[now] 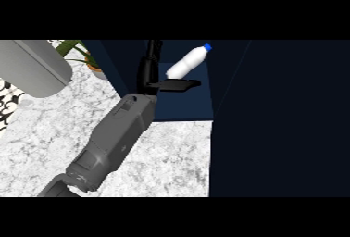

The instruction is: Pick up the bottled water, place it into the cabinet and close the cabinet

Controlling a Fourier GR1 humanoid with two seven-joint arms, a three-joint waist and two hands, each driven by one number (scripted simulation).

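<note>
The bottled water, white with a blue cap, lies tilted inside the open dark blue cabinet, its cap pointing up and right. My left hand reaches into the cabinet just left of the bottle. Its fingers are straight and point away from me, and its thumb sticks out to the right under the bottle's lower end. The hand is open and nothing is curled round the bottle. I cannot tell whether the thumb touches the bottle. My right hand does not show.
The cabinet's dark door stands open and fills the right side. The marble counter spreads at the left. A potted plant stands at the back left. A large grey rounded form hangs across the upper left.
</note>
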